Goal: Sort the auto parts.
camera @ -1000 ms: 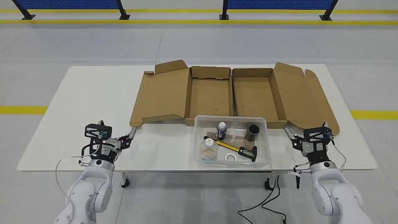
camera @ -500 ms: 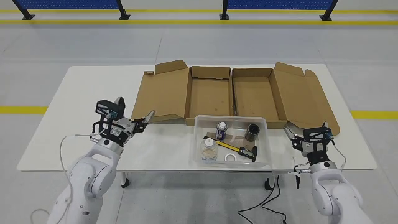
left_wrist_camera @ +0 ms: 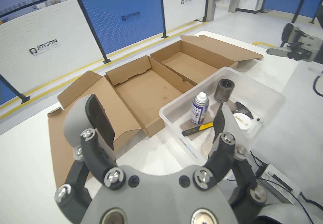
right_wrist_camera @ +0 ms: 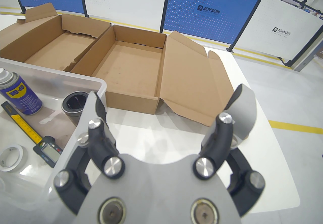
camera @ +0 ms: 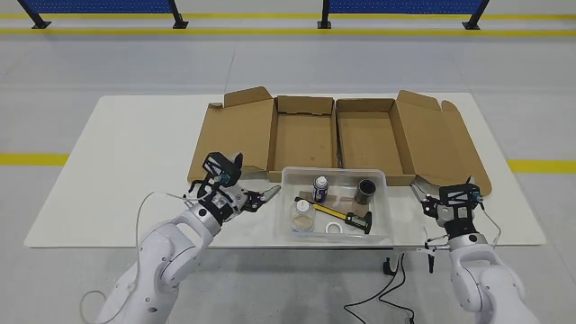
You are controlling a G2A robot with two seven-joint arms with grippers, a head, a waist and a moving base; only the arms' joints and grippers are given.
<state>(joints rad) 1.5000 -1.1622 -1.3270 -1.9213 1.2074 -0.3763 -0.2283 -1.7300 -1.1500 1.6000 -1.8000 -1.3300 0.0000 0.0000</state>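
Note:
A clear plastic bin at the table's front centre holds a blue spray can, a dark metal cylinder, a yellow-and-black caliper, a white ring and a small jar. My left gripper hovers open and empty just left of the bin. From its wrist camera the left gripper faces the can and cylinder. My right gripper stands open and empty right of the bin. In its own view the right gripper is beside the bin's corner.
Two open cardboard boxes, left and right, lie side by side behind the bin with flaps spread outward. Bare white table stretches to the left. Blue fence panels stand on the floor beyond.
My left arm has swung right from the table's front left to just beside the bin. The right arm and the parts in the bin have stayed still.

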